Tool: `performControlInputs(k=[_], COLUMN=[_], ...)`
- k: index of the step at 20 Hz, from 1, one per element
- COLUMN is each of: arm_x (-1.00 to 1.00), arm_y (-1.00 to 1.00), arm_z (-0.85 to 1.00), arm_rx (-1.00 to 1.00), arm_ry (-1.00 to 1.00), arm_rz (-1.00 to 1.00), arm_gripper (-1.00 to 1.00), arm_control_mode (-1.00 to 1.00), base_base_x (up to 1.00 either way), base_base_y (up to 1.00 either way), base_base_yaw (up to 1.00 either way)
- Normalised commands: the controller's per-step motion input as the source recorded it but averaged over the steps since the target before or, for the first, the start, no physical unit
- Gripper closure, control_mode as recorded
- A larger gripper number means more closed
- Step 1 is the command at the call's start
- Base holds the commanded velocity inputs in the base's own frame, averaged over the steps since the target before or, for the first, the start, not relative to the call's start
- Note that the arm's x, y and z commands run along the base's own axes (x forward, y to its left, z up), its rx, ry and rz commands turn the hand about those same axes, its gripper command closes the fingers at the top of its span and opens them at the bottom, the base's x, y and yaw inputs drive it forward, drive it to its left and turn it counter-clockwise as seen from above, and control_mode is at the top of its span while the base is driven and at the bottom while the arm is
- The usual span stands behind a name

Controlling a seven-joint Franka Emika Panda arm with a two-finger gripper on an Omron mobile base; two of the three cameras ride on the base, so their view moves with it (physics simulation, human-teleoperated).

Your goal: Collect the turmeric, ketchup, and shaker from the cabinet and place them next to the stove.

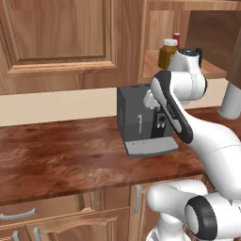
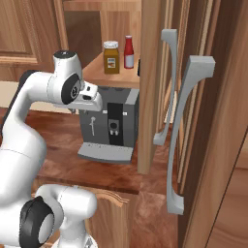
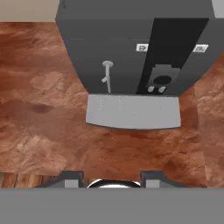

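progress: nothing collected yet, all three left to move.
items: amber white-lidded turmeric jar [image 2: 111, 57], slim red ketchup bottle [image 2: 129, 52], upper centre, on wooden cabinet shelf [image 2: 97, 75].
gripper [image 3: 112, 181]: open, empty, over dark grey coffee machine [image 3: 131, 52].

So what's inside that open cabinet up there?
On the cabinet shelf: the turmeric jar and the ketchup. The door post covers most of something dark beside them.

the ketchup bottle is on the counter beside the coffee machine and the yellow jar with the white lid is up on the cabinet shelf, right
Not quite. The ketchup bottle is not on the counter; it stands on the cabinet shelf, next to the yellow jar. The right base view shows both up there, above the coffee machine. The jar with the white lid is on the shelf, as you said.
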Motion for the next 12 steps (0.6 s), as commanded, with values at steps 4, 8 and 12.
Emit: performControlInputs(k=[4,8,12], arm_x=[-0.17,0.0,-0.01], arm_y=[-0.21,-0.28,-0.09], arm_z=[0.0,0.03,0.48], arm_rx=[0.0,0.0,0.0], arm_ry=[-0.09,-0.13,-0.27], arm_rz=[-0.03,-0.09,-0.07], arm_gripper=[-1.0,-1.0,-1.0], arm_control_mode=[-1.0,-1.0,-1.0], base_base_x=[0.0,0.0,0.0], base_base_y=[0.0,0.0,0.0], base_base_yaw=[0.0,0.0,0.0])
